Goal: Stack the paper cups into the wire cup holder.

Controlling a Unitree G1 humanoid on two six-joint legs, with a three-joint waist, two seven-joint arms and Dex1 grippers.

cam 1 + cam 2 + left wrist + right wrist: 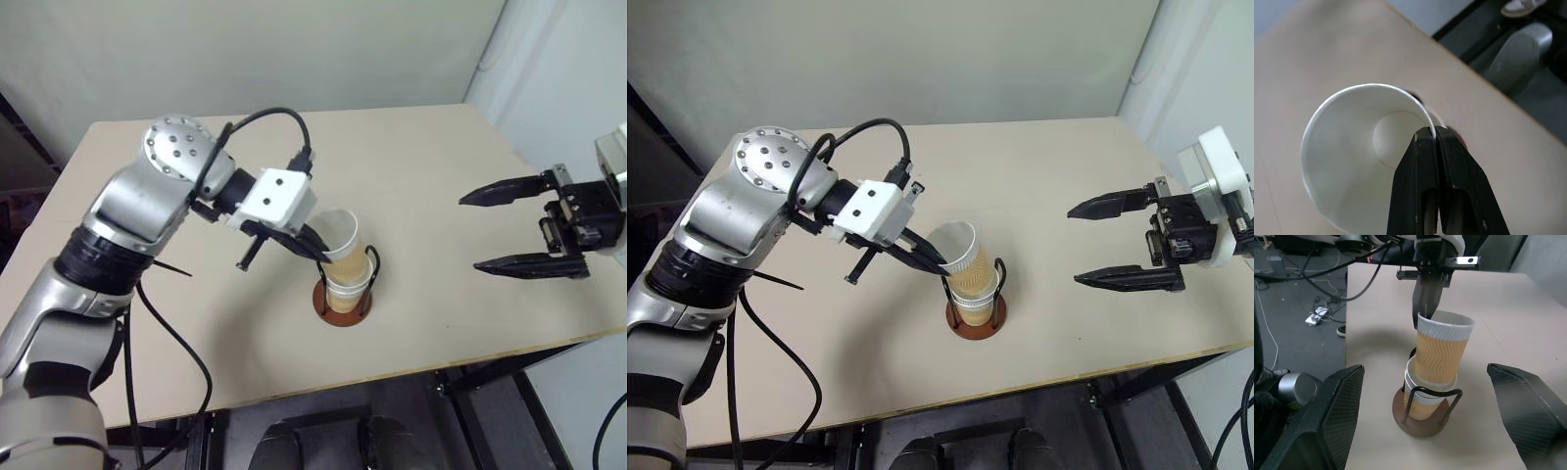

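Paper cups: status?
Left claw shut on top paper cup rim, tilted over cup in wire cup holder. Right claw open, clear. No obstruction.

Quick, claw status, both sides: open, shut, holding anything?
Left claw: shut on the rim of the top paper cup, which sits tilted in the cup already in the wire cup holder.
Right claw: open, empty.

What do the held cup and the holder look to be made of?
Cup: looks like paper, with a matte white inside and rim, a tan wavy ribbed sleeve outside, and a thin wall pinched at the rim by the left gripper.
Holder: thin black loops, probably coated wire, on a reddish-brown disc, wood or plastic; the sheen leaves it open.
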